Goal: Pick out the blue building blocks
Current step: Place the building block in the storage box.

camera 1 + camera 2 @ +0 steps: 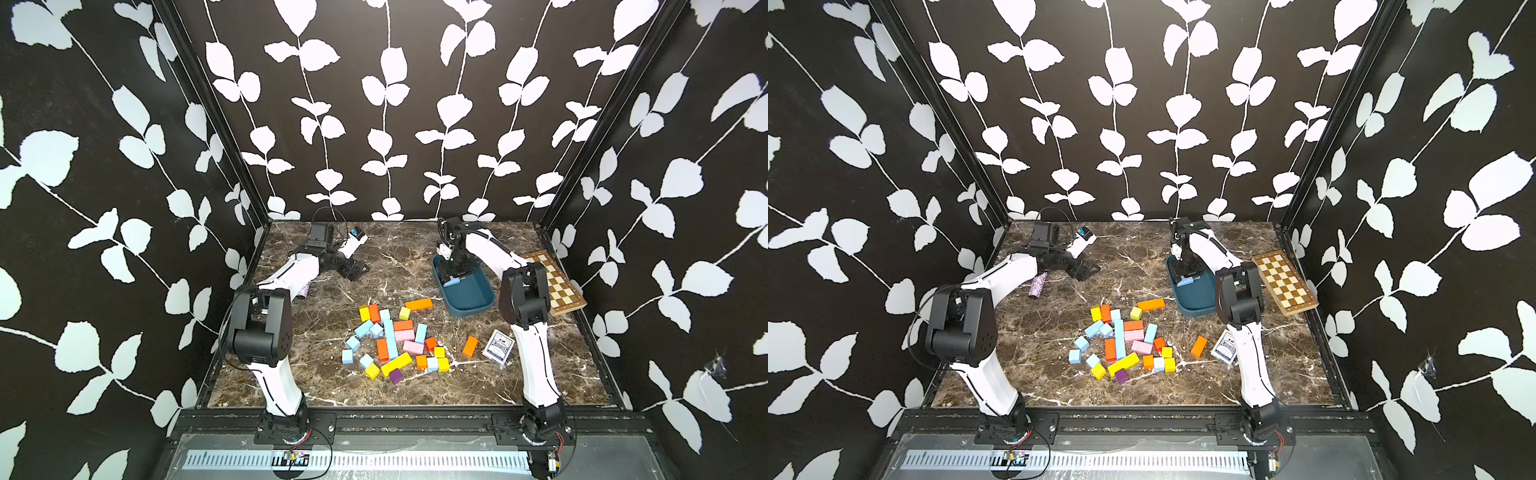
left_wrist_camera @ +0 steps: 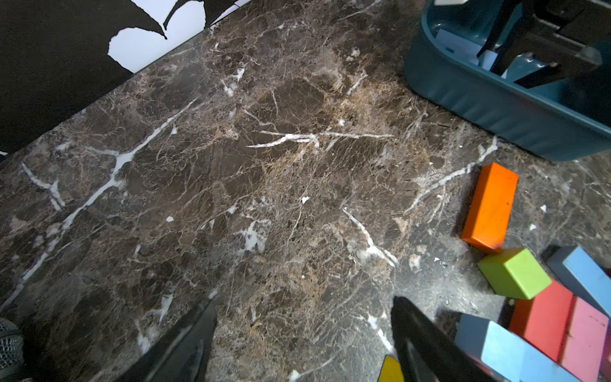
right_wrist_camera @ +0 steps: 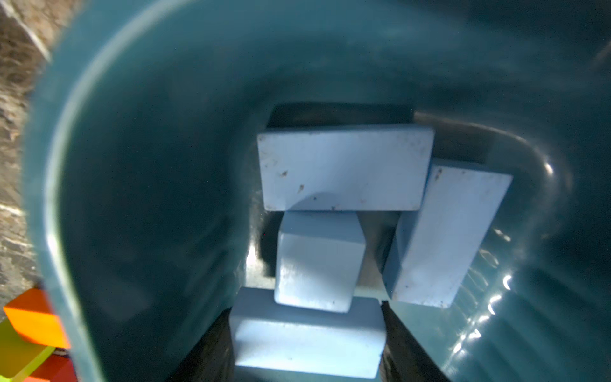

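Right gripper [image 3: 305, 325], in tray [image 3: 132, 165], lets go of a blue block [image 3: 307, 347], presumably light and rigid; left gripper [image 2: 304, 302] gapes empty.

Black leaf-patterned walls [image 1: 104, 208], brown white-veined marble tabletop [image 1: 415, 386]

No legible text, label, brand or number found anywhere. The card box [image 1: 498, 347] bears a printed design, too small to read.
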Robot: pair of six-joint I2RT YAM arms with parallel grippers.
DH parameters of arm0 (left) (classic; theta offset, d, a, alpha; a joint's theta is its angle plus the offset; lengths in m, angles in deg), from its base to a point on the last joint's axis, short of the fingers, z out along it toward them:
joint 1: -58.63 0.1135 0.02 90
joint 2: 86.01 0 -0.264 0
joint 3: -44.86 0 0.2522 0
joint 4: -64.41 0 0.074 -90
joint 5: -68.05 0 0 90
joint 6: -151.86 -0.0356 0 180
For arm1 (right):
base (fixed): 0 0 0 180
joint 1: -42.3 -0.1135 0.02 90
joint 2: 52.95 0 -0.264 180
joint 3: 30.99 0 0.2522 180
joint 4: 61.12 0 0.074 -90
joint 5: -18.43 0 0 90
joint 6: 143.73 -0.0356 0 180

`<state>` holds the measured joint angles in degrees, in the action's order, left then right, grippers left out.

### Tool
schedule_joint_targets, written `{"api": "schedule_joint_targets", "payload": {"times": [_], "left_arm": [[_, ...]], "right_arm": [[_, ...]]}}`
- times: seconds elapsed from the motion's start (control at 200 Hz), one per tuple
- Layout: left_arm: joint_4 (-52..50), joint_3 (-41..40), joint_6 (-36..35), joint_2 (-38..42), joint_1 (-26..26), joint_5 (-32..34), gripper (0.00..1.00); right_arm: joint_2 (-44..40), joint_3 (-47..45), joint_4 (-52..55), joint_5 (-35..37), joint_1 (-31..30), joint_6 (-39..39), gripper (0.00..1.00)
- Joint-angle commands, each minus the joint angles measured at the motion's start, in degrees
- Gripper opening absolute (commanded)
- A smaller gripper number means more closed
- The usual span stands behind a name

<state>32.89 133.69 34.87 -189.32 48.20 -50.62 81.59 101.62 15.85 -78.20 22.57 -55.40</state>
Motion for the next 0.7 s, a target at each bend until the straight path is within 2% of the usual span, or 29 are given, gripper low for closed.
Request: {"api": "schedule_joint_targets", "payload": {"times": [0.0, 0.245, 0.45, 0.575, 0.695], "left_arm": [[-1.69, 1.66, -1.33, 0.42, 0.26, -0.10, 0.84], [-2.31, 1.23, -2.19, 1.29, 0.20, -0.34, 0.84], [-2.46, 0.23, -2.54, 2.94, 0.24, -0.60, 0.84], [-2.05, -1.26, -2.14, 4.68, 0.22, -0.45, 0.84], [-0.40, -4.48, 1.23, 7.09, 0.22, 1.31, 0.85]], "right_arm": [[0.55, 1.51, 1.02, -0.84, 0.22, 0.46, 0.63], [-1.09, 1.39, 1.23, 0.45, 0.30, 0.57, 0.69], [-5.56, 1.30, 1.86, 1.48, -0.21, -0.80, 0.69], [-11.40, -1.65, 2.10, 3.46, -2.71, -3.90, 0.65], [-17.36, -7.04, 0.99, 4.12, -7.03, -9.38, 0.63]]}}
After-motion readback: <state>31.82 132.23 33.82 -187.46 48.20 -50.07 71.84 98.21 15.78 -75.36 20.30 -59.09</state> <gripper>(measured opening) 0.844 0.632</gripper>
